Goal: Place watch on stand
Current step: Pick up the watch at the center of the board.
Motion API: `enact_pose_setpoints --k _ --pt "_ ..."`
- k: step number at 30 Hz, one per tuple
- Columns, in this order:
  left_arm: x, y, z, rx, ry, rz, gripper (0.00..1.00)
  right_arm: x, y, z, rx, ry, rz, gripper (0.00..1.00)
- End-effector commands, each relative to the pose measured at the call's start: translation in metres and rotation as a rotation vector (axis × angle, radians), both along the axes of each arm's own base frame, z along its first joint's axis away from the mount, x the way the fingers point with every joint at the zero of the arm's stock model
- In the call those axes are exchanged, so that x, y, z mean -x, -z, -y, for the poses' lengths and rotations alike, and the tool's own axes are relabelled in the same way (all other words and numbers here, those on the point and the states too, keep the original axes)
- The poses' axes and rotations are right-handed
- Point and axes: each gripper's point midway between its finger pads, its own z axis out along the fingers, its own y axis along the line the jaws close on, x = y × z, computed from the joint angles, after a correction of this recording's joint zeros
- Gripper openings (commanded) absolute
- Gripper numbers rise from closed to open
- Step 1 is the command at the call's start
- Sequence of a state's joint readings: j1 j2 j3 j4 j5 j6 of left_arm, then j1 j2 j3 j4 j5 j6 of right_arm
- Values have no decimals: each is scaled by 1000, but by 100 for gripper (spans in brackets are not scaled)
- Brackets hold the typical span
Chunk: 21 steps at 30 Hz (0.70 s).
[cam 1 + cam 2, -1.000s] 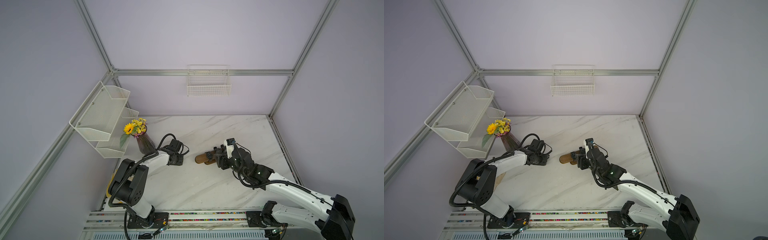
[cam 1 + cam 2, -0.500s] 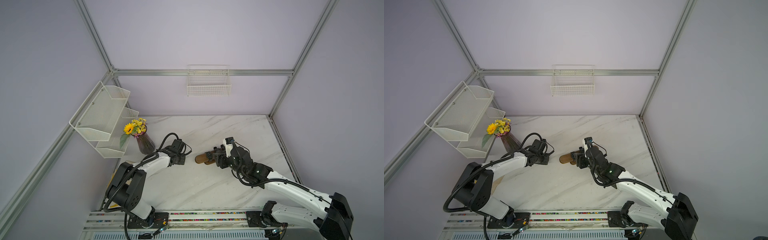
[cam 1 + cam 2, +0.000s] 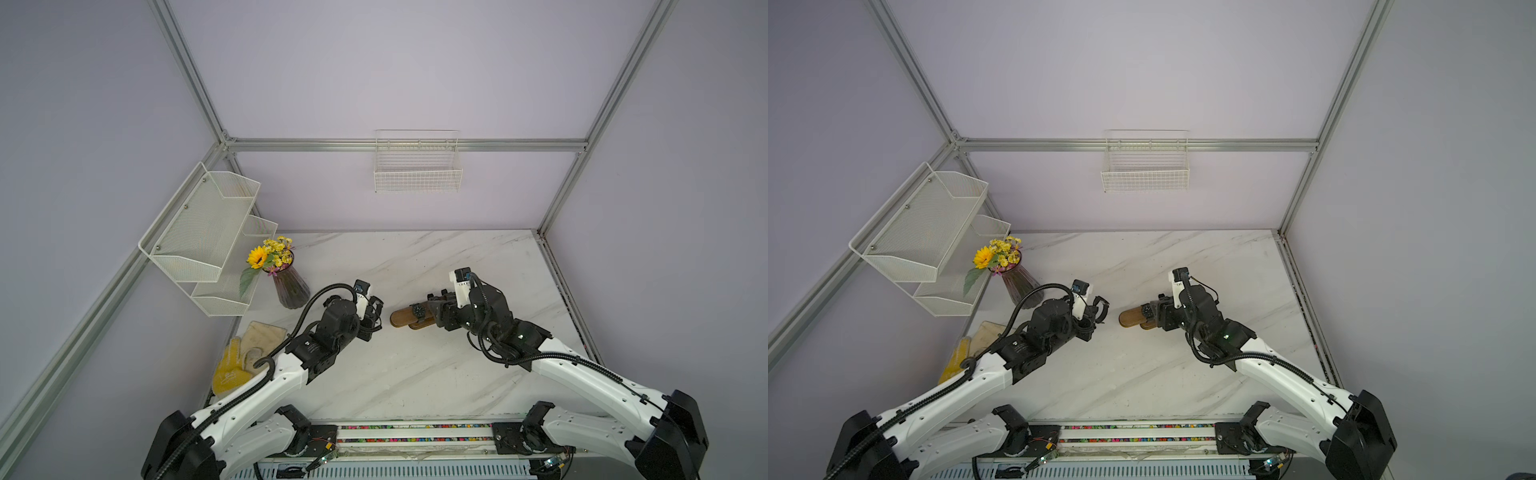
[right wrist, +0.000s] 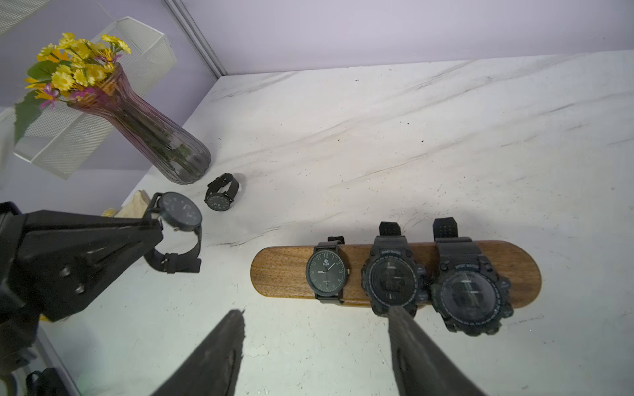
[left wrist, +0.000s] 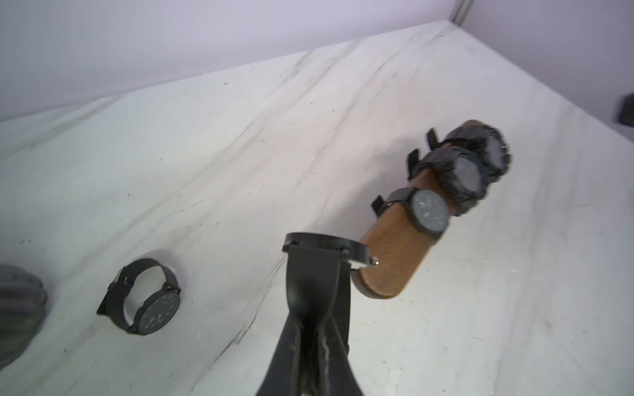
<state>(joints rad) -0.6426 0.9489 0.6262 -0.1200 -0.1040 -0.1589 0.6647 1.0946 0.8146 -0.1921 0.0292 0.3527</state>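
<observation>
1. left gripper: arm lay outstretched; clenched on strap of round-faced black watch, near bare end of dark brown wooden bar stand.
2. right gripper: jaws stood apart; hovered over stand.

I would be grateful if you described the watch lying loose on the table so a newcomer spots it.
Find the purple vase of yellow flowers at the left edge of the table. Beside its base lies a black loose watch. Unlike the three watches on the wooden stand and the held watch in the left gripper, it rests alone on marble.
</observation>
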Motion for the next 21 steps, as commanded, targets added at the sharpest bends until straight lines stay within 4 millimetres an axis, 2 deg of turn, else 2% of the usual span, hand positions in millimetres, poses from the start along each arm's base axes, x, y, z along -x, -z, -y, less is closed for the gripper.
enact_pose_setpoints --k 1,5,9,16,21 --pt "26 -52 30 124 218 190 0 17 -34 -13 -44 -168 59 69" --pt "47 -72 47 192 358 237 0 37 -41 -21 -61 -292 87 69" --pt "69 -72 67 222 544 285 0 60 -56 -22 -89 -391 165 69" --pt "95 -70 96 258 807 297 1 79 -69 -13 -144 -410 213 68" --pt "112 -80 100 322 950 329 0 90 -70 -14 -180 -443 193 67"
